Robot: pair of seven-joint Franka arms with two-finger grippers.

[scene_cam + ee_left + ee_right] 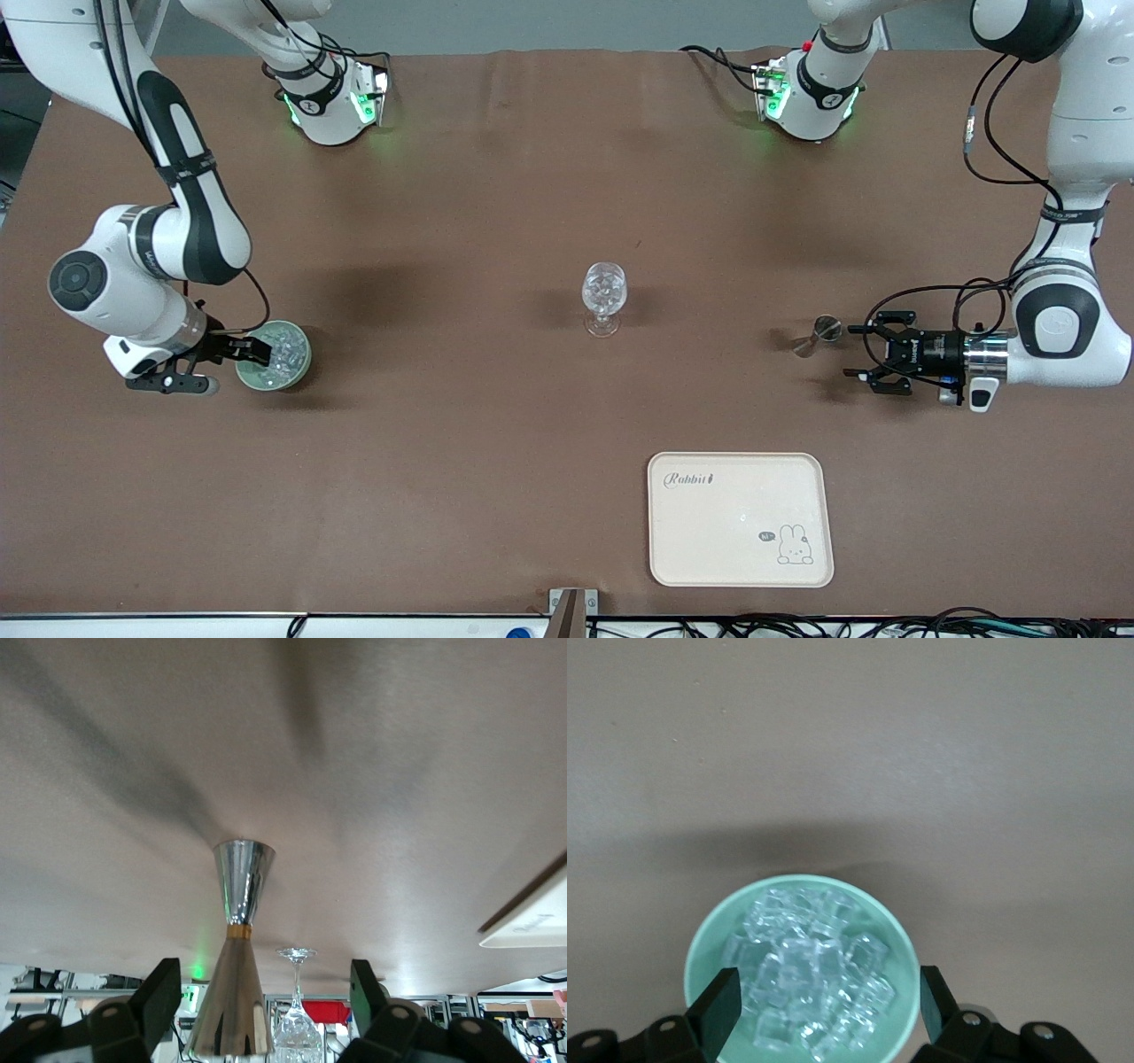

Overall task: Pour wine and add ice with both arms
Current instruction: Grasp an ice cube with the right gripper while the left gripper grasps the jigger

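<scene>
A mint-green cup [275, 357] full of ice [282, 351] stands toward the right arm's end of the table. My right gripper [217, 365] is open just above it, one finger over the cup [799, 970] and the other outside it, not touching the ice [806, 979]. A clear stemmed glass [604, 297] stands upright mid-table; its bowl glitters. A steel hourglass jigger [819, 336] stands toward the left arm's end. My left gripper [852, 352] is open, level with the jigger [237, 948] and just short of it. The glass shows past the jigger in the left wrist view [297, 1014].
A cream tray [740, 518] with a rabbit print lies nearer the front camera than the glass, toward the left arm's end; its corner shows in the left wrist view [532, 926]. Both arm bases stand at the table's back edge.
</scene>
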